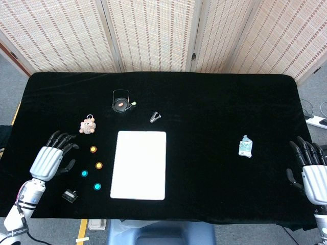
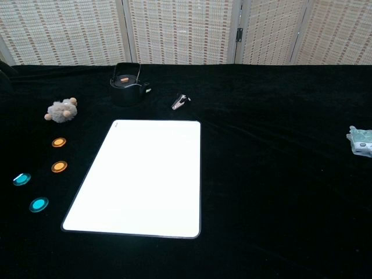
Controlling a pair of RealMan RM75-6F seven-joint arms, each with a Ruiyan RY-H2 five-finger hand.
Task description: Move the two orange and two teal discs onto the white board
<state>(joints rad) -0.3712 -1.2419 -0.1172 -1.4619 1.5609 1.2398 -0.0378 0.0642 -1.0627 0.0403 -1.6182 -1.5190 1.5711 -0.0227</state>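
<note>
- The left hand (image 1: 51, 158) hovers over the black table (image 1: 214, 112) with its fingers (image 1: 61, 138) spread and slightly curled, gripping nothing; it appears in the head view, and its dark fingertips also show at the chest view's upper left edge.
- Just beside it, toward the middle of the table, lie the four discs: the far orange disc (image 1: 93, 149), the near orange disc (image 1: 99, 165), the far teal disc (image 1: 84, 173) and the near teal disc (image 1: 97, 187). None of them touches the hand or one another.
- The discs form a loose column between the left hand and the white board (image 1: 139, 165), so each one must travel away from that hand, toward the robot's right, to reach the board.
- The board lies with its long axis running from the robot outward, and its long left edge faces the discs; it carries nothing yet.
- The right hand (image 1: 312, 174) sits at the far right edge, well apart from the discs, with its fingers extended and loosely apart, and it holds nothing.
- My judgement: the left hand is much the nearer and suits the first pick; the far orange disc and the far teal disc sit closest to its fingertips.
</note>
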